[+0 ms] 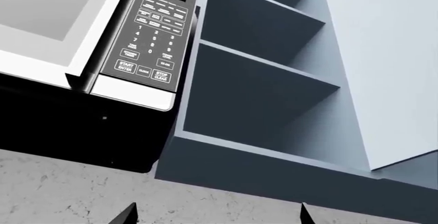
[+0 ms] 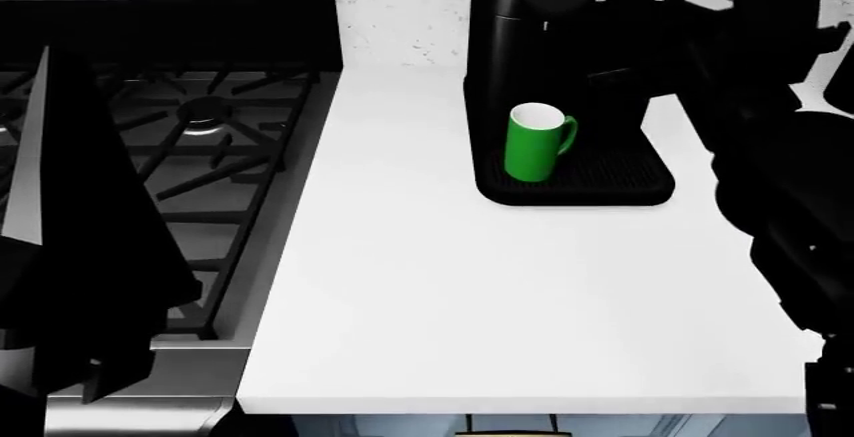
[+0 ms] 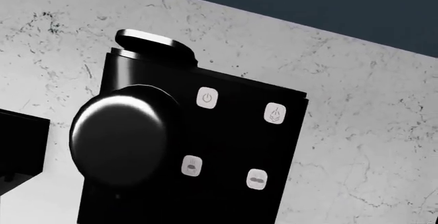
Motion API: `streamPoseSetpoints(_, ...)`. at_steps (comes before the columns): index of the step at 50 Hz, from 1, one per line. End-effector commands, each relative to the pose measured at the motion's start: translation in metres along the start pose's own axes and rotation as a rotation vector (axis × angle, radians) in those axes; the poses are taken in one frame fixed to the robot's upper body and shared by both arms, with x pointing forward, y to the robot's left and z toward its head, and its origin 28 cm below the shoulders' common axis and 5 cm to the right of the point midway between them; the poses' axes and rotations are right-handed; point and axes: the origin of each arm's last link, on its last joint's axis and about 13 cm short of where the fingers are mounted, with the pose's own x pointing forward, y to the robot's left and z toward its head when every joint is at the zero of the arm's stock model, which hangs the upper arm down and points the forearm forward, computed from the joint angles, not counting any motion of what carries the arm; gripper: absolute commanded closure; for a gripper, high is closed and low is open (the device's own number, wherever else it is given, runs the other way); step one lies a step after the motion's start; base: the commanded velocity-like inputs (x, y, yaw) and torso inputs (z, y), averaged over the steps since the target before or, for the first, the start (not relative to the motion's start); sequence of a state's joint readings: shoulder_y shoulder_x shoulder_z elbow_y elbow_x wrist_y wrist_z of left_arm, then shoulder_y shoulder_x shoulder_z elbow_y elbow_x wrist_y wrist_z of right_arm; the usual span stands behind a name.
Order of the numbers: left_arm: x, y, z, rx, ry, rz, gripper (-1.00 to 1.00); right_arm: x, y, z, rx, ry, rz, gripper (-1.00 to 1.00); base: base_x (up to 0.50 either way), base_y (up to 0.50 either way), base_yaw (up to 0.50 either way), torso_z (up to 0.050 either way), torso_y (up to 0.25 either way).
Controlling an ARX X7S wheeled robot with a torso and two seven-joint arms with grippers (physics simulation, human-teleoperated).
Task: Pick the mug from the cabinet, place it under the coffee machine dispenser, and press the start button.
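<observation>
- The left arm is a dark mass at nine o'clock in the head view, over the black gas stove with iron grates; its left gripper shows only two fingertips set apart, holding nothing.
- The tall bright green mug with white inside stands upright on the ribbed black drip tray, below the round black domed dispenser head, handle toward three o'clock.
- The right arm fills three o'clock; I cannot tell how its gripper stands.
- Four white buttons sit beside the dome.
</observation>
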State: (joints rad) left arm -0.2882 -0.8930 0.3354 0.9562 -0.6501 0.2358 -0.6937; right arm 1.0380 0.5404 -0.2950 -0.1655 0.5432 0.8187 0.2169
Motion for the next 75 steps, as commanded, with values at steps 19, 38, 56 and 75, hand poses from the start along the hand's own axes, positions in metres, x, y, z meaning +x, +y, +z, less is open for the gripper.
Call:
streamPoseSetpoints(19,-0.001,0.0,0.0,0.001,0.0,-0.004,-1.0,0.022,-0.001,-0.006,-0.028,0.025,-0.022,1.0,0.0,0.0,0.0,0.0,0.0)
streamPoseSetpoints(38,-0.001,0.0,0.0,0.002,-0.001,-0.001,-1.0,0.03,-0.004,-0.009,-0.044,0.035,-0.061,1.0,0.0,0.0,0.0,0.0,0.0)
streamPoseSetpoints(56,-0.001,0.001,0.0,0.003,-0.003,0.0,-1.0,0.043,-0.004,-0.013,-0.056,0.056,-0.066,1.0,0.0,0.0,0.0,0.0,0.0)
streamPoseSetpoints(75,-0.001,0.001,0.0,0.007,-0.001,0.002,-1.0,0.047,-0.007,-0.017,-0.063,0.067,-0.092,1.0,0.0,0.0,0.0,0.0,0.0)
